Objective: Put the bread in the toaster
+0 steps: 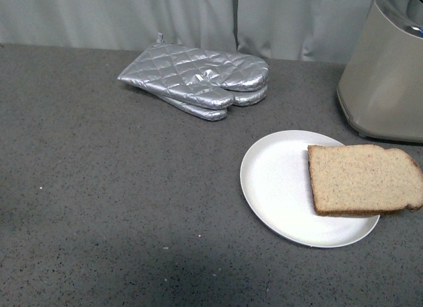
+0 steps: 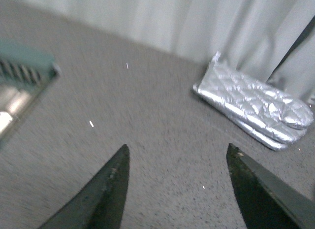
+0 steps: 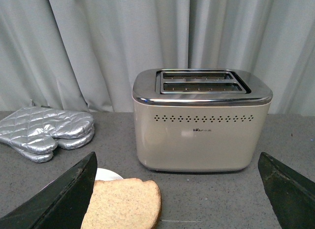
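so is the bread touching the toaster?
Apart. Right wrist view shows a strip of counter between the bread and the toaster base.

Only bits of the robot show up here, tbh. The left gripper (image 2: 177, 147) is two matte black fingers (image 2: 106, 194), flat-sided wedges narrowing to blunt tips, with a faint grey sheen along the inner edges. The right gripper (image 3: 177, 155) looks like the same design: dark, near-black fingers (image 3: 64, 199), broad at the base, tapering to a point. Too dark for finer detail.
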{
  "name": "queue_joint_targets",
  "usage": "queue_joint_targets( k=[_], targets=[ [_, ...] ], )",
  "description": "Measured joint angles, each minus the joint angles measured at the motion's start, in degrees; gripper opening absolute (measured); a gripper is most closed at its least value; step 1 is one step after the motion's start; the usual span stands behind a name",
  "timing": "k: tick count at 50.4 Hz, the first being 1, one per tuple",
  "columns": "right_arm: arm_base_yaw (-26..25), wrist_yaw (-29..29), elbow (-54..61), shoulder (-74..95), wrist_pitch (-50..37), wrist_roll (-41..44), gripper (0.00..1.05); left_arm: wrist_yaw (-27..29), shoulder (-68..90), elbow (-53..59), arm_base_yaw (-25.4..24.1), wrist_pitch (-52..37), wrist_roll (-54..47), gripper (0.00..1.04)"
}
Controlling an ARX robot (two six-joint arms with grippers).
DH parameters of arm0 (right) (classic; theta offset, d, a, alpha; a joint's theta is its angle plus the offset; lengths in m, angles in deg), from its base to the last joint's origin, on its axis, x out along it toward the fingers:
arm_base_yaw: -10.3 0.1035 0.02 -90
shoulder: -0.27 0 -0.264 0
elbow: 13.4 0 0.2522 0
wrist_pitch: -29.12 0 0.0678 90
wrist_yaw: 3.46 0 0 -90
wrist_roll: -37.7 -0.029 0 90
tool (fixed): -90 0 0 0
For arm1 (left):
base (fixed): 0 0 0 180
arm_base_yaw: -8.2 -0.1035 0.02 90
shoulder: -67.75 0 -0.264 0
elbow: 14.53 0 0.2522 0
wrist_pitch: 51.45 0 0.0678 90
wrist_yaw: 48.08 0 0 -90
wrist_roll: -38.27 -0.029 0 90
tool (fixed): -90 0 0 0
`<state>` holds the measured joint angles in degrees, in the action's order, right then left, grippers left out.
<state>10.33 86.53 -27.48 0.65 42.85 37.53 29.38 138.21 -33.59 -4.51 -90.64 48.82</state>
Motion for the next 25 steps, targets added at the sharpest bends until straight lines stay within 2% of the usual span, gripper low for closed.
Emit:
queue_joint_targets(
  k=[1, 6, 8, 10, 13, 16, 25],
  targets=[
    [0.0, 0.0, 0.0, 0.0, 0.0, 0.0, 0.95, 0.0, -5.2, 1.2, -0.3, 2.9, -1.7, 0.54],
    [0.0, 0.1, 0.0, -0.1, 0.0, 0.0, 0.95, 0.0, -40.9, 4.3, 0.0, 32.4, -7.6, 0.31],
    [0.0, 0.1, 0.0, -0.1, 0.0, 0.0, 0.95, 2.4, -53.0, 4.3, 1.6, 42.8, -8.4, 0.22],
    [0.0, 0.0, 0.0, -0.1, 0.0, 0.0, 0.95, 6.2, -60.8, 4.3, 4.3, 48.3, -8.9, 0.15],
    [0.0, 0.0, 0.0, -0.1, 0.0, 0.0, 0.95, 11.2, -67.7, 4.3, 9.5, 52.2, -9.3, 0.04],
    [0.0, 0.1, 0.0, -0.1, 0.0, 0.0, 0.95, 11.5, -69.6, 4.3, 11.8, 52.6, -9.6, 0.04],
    [0.0, 0.1, 0.0, -0.1, 0.0, 0.0, 0.95, 12.5, -70.1, 4.3, 12.5, 52.9, -10.1, 0.04]
  ],
)
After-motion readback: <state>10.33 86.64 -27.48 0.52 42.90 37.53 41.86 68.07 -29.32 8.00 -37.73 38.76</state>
